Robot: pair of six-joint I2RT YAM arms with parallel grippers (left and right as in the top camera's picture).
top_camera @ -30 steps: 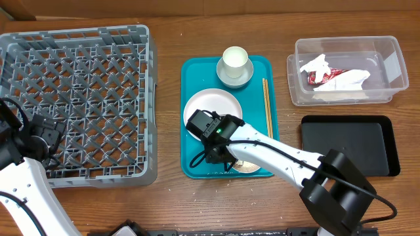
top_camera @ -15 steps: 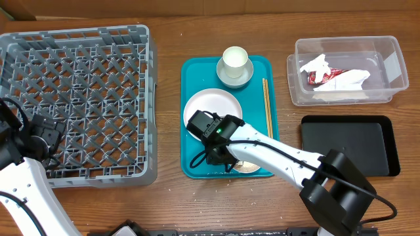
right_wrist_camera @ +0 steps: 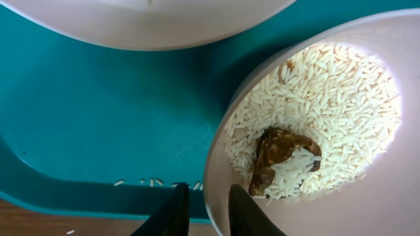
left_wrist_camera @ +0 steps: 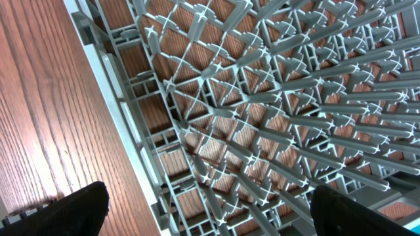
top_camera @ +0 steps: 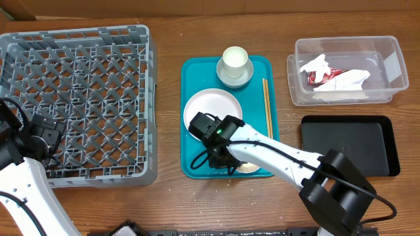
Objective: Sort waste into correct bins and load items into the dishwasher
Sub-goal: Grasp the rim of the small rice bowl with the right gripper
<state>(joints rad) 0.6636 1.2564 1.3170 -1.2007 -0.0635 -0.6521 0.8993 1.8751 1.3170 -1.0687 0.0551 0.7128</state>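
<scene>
- From above, the light is bright and even, and the wooden table (top_camera: 164, 210) looks warm and sharp.
- The right arm (top_camera: 262, 154) drops a soft dark shadow on the blue tray (top_camera: 197, 72) under it.
- Close to the right gripper (right_wrist_camera: 203, 206), the rice (right_wrist_camera: 328, 111) glows very white; its two fingers look dark and fuzzy.
- The grey rack (left_wrist_camera: 275, 111) looks bent near the edges.

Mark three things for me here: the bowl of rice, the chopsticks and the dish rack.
bowl of rice (right_wrist_camera: 341, 105), right wrist view, on the rice inside it
chopsticks (top_camera: 267, 105), overhead view, middle of the pair on the teal tray
dish rack (top_camera: 79, 98), overhead view, centre of its grey grid
</scene>
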